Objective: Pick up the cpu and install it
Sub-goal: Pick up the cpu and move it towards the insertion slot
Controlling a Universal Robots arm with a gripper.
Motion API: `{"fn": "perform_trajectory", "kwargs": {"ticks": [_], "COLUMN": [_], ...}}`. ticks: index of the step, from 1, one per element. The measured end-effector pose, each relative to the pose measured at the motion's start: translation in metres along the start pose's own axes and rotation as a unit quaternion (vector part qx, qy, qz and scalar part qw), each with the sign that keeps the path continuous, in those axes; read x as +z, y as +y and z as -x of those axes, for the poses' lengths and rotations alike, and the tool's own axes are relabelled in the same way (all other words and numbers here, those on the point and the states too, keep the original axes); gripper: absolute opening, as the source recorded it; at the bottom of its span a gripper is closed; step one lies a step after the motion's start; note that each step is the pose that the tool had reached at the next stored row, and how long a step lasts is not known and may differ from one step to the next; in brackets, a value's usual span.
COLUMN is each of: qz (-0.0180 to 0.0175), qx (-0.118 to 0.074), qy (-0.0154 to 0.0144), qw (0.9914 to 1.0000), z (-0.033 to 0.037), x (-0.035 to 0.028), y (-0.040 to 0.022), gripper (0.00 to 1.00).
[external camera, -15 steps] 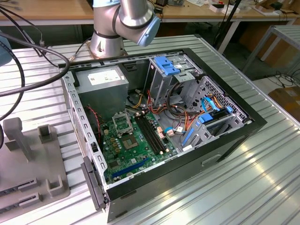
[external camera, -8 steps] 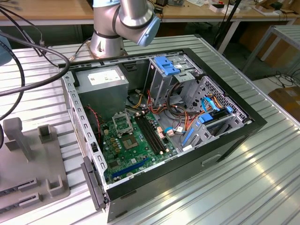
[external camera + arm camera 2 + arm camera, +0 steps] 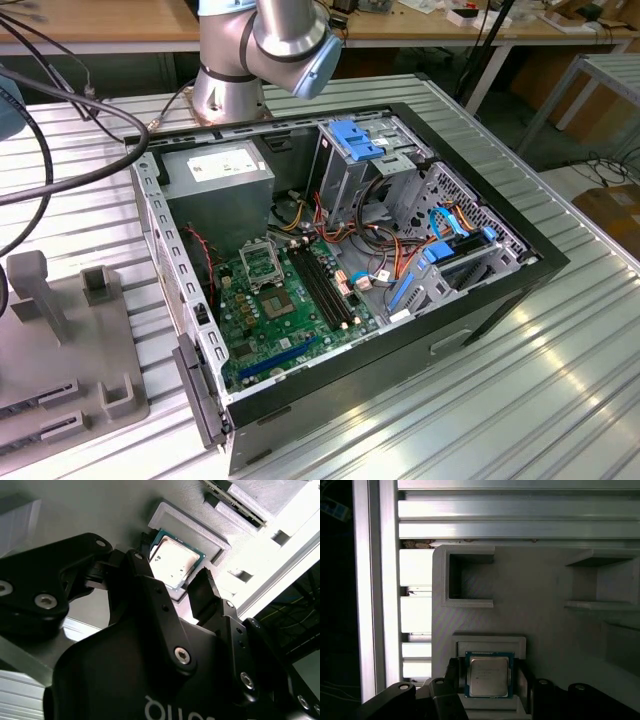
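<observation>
The cpu [image 3: 489, 676], a small square chip with a silver top and green rim, lies flat in a raised pocket [image 3: 489, 641] of a grey printed fixture [image 3: 540, 590]. My gripper [image 3: 489, 674] hangs just above it, open. One black finger [image 3: 453, 675] stands on each side of the chip, with a small gap to its edges. The second wrist view shows the same cpu [image 3: 175, 560] between the fingertips [image 3: 202, 591] of the gripper [image 3: 172, 577]. The open socket frame [image 3: 262, 262] sits on the green motherboard [image 3: 285, 320] in the computer case.
The open black computer case [image 3: 500, 290] lies on the ribbed aluminium table [image 3: 480, 400]. It holds a power supply [image 3: 220, 175], a blue-topped drive cage [image 3: 360, 150] and loose cables. The grey fixture [image 3: 60, 340] stands at the exterior view's left. The arm's base [image 3: 230, 90] rises behind the case.
</observation>
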State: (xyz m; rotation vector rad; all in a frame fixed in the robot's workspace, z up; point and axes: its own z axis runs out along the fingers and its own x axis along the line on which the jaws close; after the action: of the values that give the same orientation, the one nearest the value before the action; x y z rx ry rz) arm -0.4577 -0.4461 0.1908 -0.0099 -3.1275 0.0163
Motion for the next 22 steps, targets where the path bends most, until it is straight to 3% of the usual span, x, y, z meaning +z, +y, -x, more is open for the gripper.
{"fn": "perform_trajectory", "kwargs": {"ticks": [3, 11, 22], "qz": [0.0, 0.0, -0.0003], "qx": [0.0, 0.0, 0.0], "qy": [0.0001, 0.001, 0.0011], "qw": [1.0, 1.0, 1.0], "z": [0.0, 0.0001, 0.0002], "x": [-0.0001, -0.0065, -0.0033], "y": [0.0, -0.0001, -0.0001], "gripper": [0.47, 0.47, 0.47]}}
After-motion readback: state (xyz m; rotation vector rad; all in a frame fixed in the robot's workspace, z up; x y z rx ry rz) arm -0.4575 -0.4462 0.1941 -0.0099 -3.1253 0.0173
